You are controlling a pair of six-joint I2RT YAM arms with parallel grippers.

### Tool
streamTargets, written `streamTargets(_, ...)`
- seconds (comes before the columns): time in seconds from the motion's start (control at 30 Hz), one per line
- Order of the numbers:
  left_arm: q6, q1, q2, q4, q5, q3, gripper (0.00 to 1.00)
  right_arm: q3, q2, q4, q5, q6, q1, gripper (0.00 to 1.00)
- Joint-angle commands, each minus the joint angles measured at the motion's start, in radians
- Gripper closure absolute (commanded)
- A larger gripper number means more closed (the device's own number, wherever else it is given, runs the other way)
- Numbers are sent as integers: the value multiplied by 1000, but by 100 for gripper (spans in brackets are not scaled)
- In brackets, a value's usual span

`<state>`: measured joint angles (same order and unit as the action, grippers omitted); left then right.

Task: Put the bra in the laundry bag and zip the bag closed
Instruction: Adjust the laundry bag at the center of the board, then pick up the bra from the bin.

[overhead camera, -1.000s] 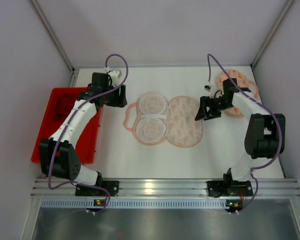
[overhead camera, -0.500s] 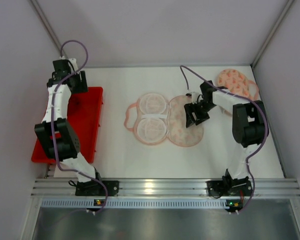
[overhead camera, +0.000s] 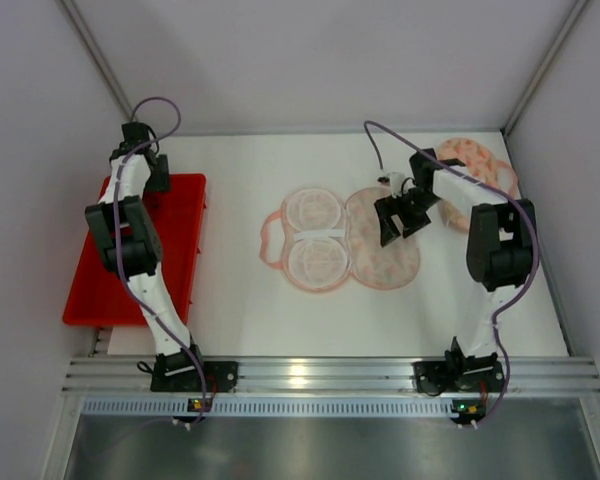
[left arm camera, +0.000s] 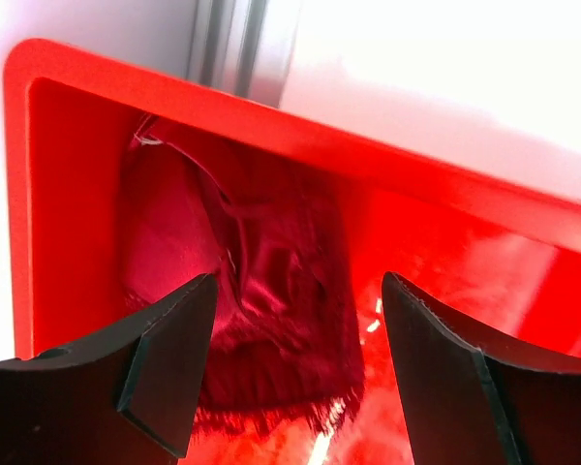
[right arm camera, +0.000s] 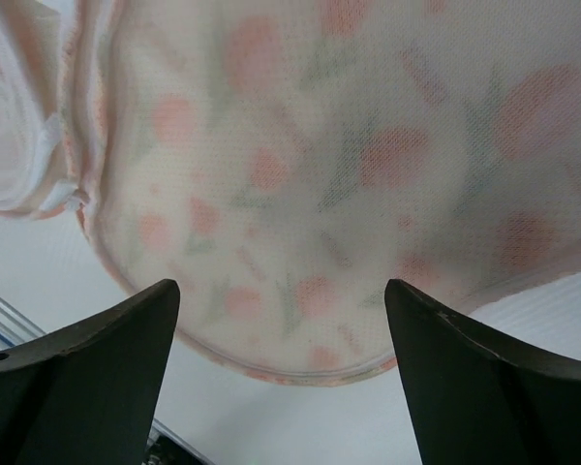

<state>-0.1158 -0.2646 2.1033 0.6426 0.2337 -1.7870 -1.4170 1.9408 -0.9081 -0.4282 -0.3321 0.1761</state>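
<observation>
Bag [overhead camera: 375,265]: had shifted right since earlier.
Left gripper [left arm camera: 298,310]: jaws wide apart, empty, over bra [left arm camera: 261,281] in tray [left arm camera: 19,213].
Right gripper [right arm camera: 281,291]: jaws apart, empty, over bag.

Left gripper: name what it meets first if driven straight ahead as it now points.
Probably the crumpled dark red garment in the corner of the red tray, centred ahead of the open left gripper; depth is unclear.
</observation>
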Motion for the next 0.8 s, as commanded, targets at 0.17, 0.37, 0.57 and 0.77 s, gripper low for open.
streamTargets(0.17, -30, -16, 20, -34, 112, 4, 30, -135, -121, -98, -142, -4, -9, 10)
streamTargets(0.37, -47, -33, 3, -40, 85, 90, 49, -132, -166, -115, -167, 11, -10, 9)
streamTargets(0.57, -62, -35, -43, -38, 55, 135, 94, -171, -183, -146, -173, 16, -10, 9)
streamTargets(0.77, -102, -33, -224, -38, -49, 181, 100, -186, -206, -150, -196, 34, -15, 9)
